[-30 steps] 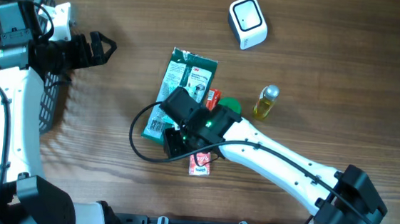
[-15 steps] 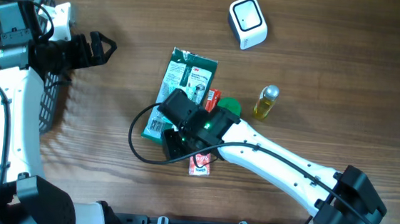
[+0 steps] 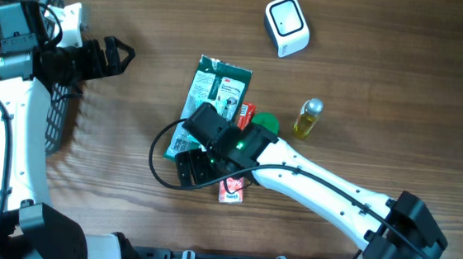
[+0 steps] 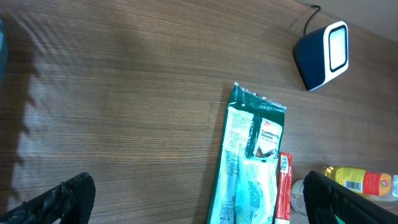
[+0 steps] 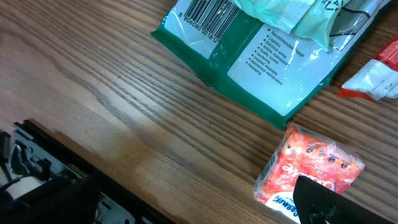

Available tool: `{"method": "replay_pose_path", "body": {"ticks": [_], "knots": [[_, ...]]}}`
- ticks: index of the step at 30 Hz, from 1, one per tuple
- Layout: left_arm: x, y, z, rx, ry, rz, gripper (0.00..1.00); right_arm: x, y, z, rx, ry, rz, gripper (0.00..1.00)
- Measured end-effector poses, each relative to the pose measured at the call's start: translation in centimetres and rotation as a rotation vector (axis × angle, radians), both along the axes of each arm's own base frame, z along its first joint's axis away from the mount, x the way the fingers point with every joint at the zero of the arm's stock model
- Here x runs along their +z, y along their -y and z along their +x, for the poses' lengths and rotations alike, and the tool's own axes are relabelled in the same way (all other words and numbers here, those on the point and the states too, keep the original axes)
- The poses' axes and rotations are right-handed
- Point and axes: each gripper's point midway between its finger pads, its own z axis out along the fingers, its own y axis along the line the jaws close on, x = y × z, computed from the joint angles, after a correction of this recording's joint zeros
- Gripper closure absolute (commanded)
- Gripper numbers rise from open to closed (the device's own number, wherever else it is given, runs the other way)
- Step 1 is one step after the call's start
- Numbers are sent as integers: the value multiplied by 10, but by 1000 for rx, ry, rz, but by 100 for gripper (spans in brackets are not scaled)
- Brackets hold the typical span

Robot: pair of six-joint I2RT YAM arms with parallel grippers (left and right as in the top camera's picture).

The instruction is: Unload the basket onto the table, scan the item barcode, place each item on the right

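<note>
Green packet [image 3: 215, 91] lies flat mid-bench, barcode [image 5: 208, 12] face-up on the end nearest the right jaws.

- Right jaws: spread wide, holding nothing. Wrist view shows mostly bare wood of the bench [image 3: 400, 93] between the two fingertips. The packet's barcode end [image 5: 261, 50] sits at 12 o'clock from them, clear of both tips.
- Red snack pack [image 5: 308, 168] is at 2 o'clock from those jaws. One fingertip [image 5: 317, 202] overlaps its lower edge in view; can't tell if they touch.
- From overhead, the right arm [image 3: 326, 191] covers the packet's near end.
- Red sachet [image 3: 246, 112] lies along the packet's 3 o'clock edge. A green round thing [image 3: 267, 122] is just beyond it, partly under the arm.
- Yellow bottle [image 3: 308, 119] is further out at 3 o'clock, apart from the rest.
- Scanner [image 3: 287, 26] is at 1 o'clock from the packet, well apart.
- Left jaws: fully apart, empty, hovering at 10 o'clock from the packet and well apart from it, beside a black wire basket [image 3: 58, 124].
</note>
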Motion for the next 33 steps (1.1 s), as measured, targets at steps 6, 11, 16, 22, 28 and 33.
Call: {"method": "replay_pose_path", "body": {"ticks": [6, 11, 16, 22, 28, 33], "knots": [[0, 0, 0, 0, 0, 0, 0, 0, 1, 0, -1, 2, -3, 0], [0, 0, 0, 0, 0, 0, 0, 0, 4, -1, 28, 7, -17, 0], [0, 0, 0, 0, 0, 0, 0, 43, 6, 21, 62, 58, 1, 0], [0, 0, 0, 0, 0, 0, 0, 90, 8, 53, 102, 170, 61, 0], [0, 0, 0, 0, 0, 0, 0, 106, 37, 85, 24, 210, 66, 0], [0, 0, 0, 0, -1, 0, 0, 149, 76, 98, -46, 317, 91, 0]]}}
